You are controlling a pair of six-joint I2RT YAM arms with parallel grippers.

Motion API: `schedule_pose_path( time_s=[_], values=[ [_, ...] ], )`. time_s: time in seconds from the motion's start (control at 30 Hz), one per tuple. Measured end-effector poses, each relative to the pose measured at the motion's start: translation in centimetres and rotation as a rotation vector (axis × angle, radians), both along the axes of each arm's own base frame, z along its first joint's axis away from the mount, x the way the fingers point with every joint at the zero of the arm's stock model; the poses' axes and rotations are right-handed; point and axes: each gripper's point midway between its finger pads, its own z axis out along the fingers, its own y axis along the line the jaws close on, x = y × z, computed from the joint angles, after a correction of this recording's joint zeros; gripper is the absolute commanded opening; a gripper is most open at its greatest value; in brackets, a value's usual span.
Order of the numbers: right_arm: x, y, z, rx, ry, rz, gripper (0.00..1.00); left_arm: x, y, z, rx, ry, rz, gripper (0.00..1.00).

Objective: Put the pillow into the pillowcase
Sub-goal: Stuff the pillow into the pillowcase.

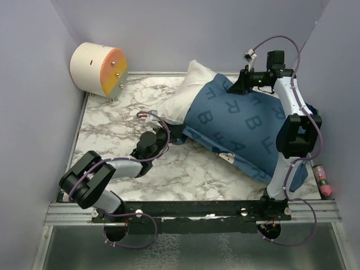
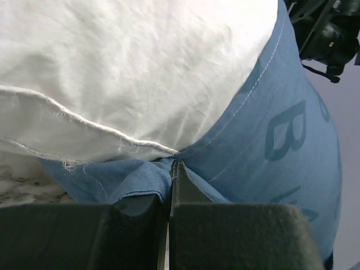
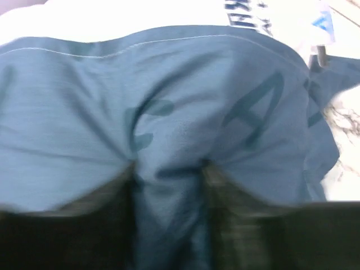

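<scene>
Your left tool (image 2: 169, 219) is pinching together on the blue letter-printed fabric pillowcase (image 1: 247, 126) hem, lower centre; your right tool (image 3: 169, 185), apart, is straddling a fold; the plump white pillow (image 1: 188, 93) is protruding upper left.

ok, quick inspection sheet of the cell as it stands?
Surface: marble-pattern table, bare at left.
Job's things: pillow mostly inside pillowcase; one white end sticks out.
Clutter: cream cylinder at far left corner; small pink object at right edge.
Grippers: left gripper shut on pillowcase edge; right gripper straddles a fold, grip unclear.
Cables: purple leads loop along both arms.
Surroundings: plain grey walls.
</scene>
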Motion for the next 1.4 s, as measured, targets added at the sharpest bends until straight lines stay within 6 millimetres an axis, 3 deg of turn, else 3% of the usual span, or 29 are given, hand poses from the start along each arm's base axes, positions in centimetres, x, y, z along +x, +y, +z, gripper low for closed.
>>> schedule_pose_path(
  time_s=[0.07,0.23,0.37,0.43,0.57,0.7,0.77,0.87,0.97,1.07,1.2,1.4],
  values=[
    [-0.8,0.5,-0.1,0.039,0.030,0.039,0.02,0.9,0.3,0.0,0.037,0.019,-0.013,0.00],
    [-2.3,1.7,2.7,0.136,0.031,0.092,0.01,4.1,2.2,0.5,0.107,0.050,0.003,0.00],
    [-2.9,2.5,8.8,0.228,-0.042,0.068,0.01,7.7,4.3,3.6,0.130,0.025,0.049,0.00],
    [-3.5,3.0,12.8,0.295,-0.093,0.073,0.01,10.2,5.4,6.9,0.129,-0.028,0.085,0.00],
    [-5.6,4.0,21.5,0.398,-0.304,0.159,0.01,15.1,7.2,16.4,0.116,-0.201,0.161,0.00],
    [-10.2,6.1,26.3,0.404,-0.518,0.318,0.01,17.1,8.1,24.5,0.094,-0.363,0.206,0.00],
    [-13.7,8.0,26.4,0.399,-0.578,0.414,0.06,17.4,8.4,26.7,0.086,-0.411,0.220,0.00],
    [-20.1,11.8,24.0,0.389,-0.617,0.587,0.22,18.1,8.8,27.5,0.079,-0.440,0.232,0.00],
    [-25.4,15.1,20.8,0.378,-0.651,0.731,0.40,19.0,8.4,25.9,0.081,-0.425,0.213,0.00],
    [-29.8,16.6,17.4,0.362,-0.645,0.818,0.63,20.1,7.4,21.8,0.080,-0.354,0.171,0.00],
    [-29.1,16.1,16.3,0.283,-0.701,0.768,0.80,20.3,7.2,18.6,0.052,-0.276,0.163,0.00],
    [-28.3,13.9,18.1,0.132,-0.789,0.621,0.84,20.7,8.2,18.5,0.004,-0.249,0.205,0.00]
  ],
)
